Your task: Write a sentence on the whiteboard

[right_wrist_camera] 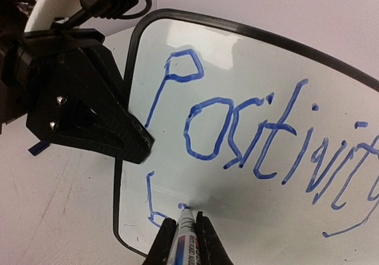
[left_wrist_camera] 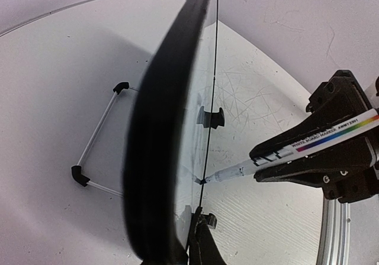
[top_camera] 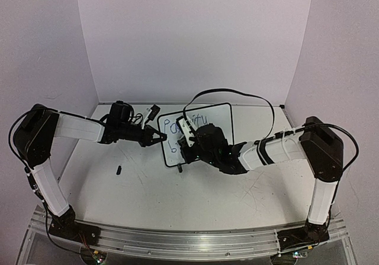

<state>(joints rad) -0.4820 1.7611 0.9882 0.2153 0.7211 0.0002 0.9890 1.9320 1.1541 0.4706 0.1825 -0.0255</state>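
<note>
The whiteboard (top_camera: 222, 120) stands upright at mid-table. Blue writing (right_wrist_camera: 266, 135) on it reads "Positivity"; below it are a "b" (right_wrist_camera: 149, 209) and a small fresh stroke. My right gripper (right_wrist_camera: 185, 244) is shut on a whiteboard marker (right_wrist_camera: 183, 235), whose tip touches the board just right of the "b". In the top view this gripper (top_camera: 188, 145) is in front of the board's lower left. My left gripper (top_camera: 159, 137) is shut on the board's left edge (right_wrist_camera: 121, 176). In the left wrist view the board (left_wrist_camera: 207, 70) is edge-on and the marker (left_wrist_camera: 296, 152) meets it.
A small dark object (top_camera: 118, 170) lies on the table left of the board. A wire stand with two black feet (left_wrist_camera: 95, 141) is behind the board. The table (top_camera: 177, 200) is white with scuff marks. Purple walls enclose it on three sides.
</note>
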